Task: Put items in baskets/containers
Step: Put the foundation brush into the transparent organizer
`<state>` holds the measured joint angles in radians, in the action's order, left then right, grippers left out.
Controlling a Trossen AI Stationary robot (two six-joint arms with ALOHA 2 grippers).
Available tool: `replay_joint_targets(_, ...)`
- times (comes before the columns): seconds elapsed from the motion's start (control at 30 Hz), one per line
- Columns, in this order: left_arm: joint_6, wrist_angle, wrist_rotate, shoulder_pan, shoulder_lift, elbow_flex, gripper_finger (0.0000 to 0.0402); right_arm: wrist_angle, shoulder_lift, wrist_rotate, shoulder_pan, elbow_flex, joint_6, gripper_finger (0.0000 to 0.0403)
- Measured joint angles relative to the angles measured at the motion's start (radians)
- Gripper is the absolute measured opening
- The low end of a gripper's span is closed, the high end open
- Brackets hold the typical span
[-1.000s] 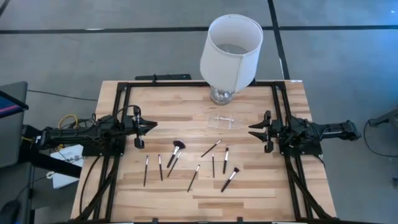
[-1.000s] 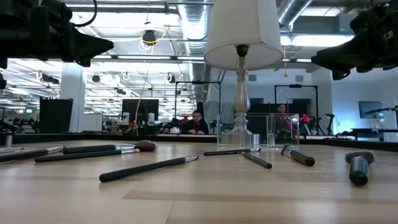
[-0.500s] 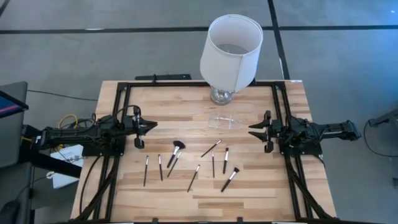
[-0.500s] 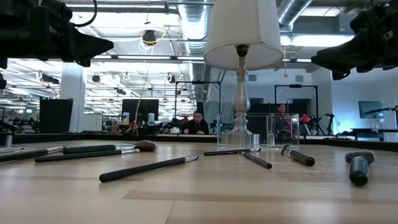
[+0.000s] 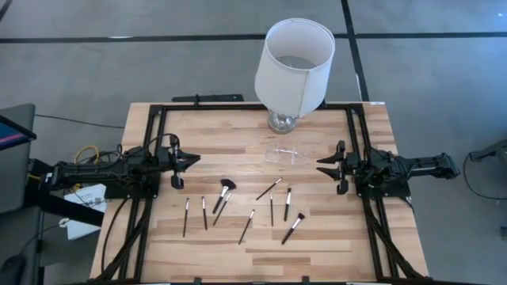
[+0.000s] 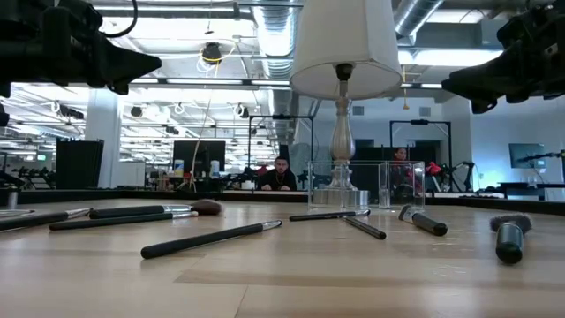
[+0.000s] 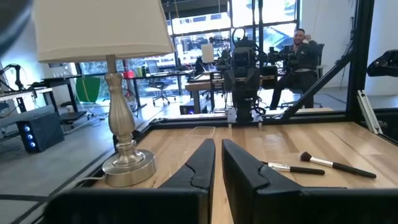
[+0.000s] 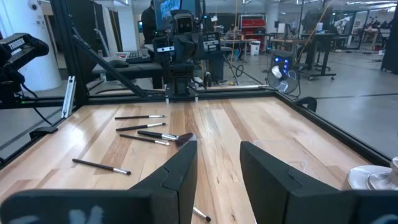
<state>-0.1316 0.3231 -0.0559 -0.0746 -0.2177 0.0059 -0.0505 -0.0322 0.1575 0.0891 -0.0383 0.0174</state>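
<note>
We see the makeup brushes [image 5: 245, 226] lying spread out on the wooden table [image 5: 317, 237], all toward its front half. The clear tray [image 5: 283, 153] sits behind them, near the lamp [image 5: 291, 67]. No brush is in it. Our left pincer [image 5: 192, 159] hangs above the table's left side with its fingers almost together, holding nothing. Our right pincer [image 5: 320, 166] hangs above the right side with its fingers a little apart, holding nothing too.
</note>
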Motion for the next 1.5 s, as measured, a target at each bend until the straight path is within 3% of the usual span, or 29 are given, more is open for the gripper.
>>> replay_joint_targets(0.33,0.206,0.036,-0.005,0.000,-0.001,0.000,0.0034,0.053,0.000,0.003,0.000,0.003,0.060,0.0113)
replay_joint_targets(0.5,0.166,0.158,-0.070,0.000,-0.052,0.006,0.0073,0.185,0.000,0.002,0.000,0.003,-0.001,0.0113)
replay_joint_targets(0.8,0.144,0.158,-0.254,0.000,-0.344,0.184,0.0155,0.365,0.000,0.001,0.002,0.001,-0.049,0.0113)
replay_joint_targets(1.0,0.108,0.144,-0.310,0.001,-0.523,0.277,0.0166,0.421,0.000,-0.001,0.002,0.001,-0.055,0.0113)
replay_joint_targets(1.17,0.111,0.108,-0.310,0.004,-0.577,0.276,0.0167,0.418,-0.001,-0.001,0.002,0.000,-0.078,0.0113)
replay_joint_targets(1.33,0.071,0.113,-0.311,-0.011,-0.574,0.276,0.0167,0.482,-0.110,0.000,0.002,0.001,-0.174,0.0113)
replay_joint_targets(1.5,0.061,0.130,-0.311,-0.062,-0.576,0.276,0.0167,0.670,-0.358,0.066,0.001,-0.007,-0.203,0.0132)
